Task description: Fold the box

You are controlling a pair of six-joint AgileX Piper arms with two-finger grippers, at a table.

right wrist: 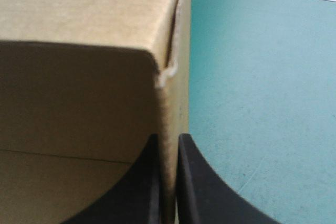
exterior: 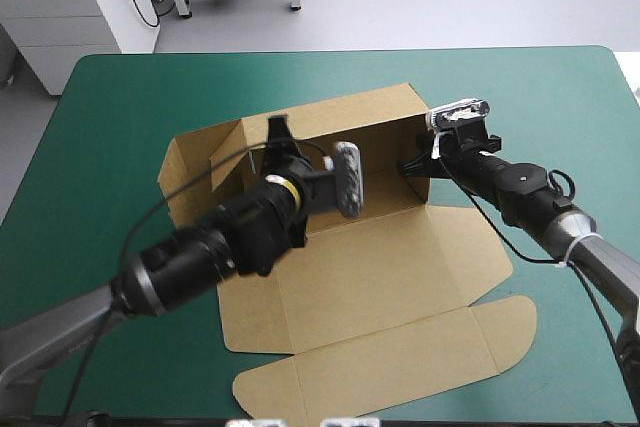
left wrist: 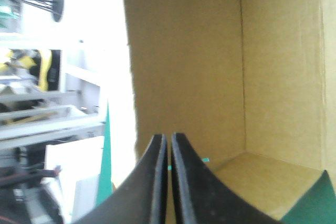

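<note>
the brown box (exterior: pixel 380 267) sits mid-frame on the teal-green worktop (exterior: pixel 110 107), its tray lengthwise left to right and its lid flat toward the lower right. the left claw (exterior: pixel 277 135) is all but closed above the box. the right claw (exterior: pixel 412 167) pinches the right end wall.

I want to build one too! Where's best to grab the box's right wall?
Probably pinch the right wall's thin free edge, coming from the table's right side. It stands upright, so one finger fits each side, like the right claw does.
</note>
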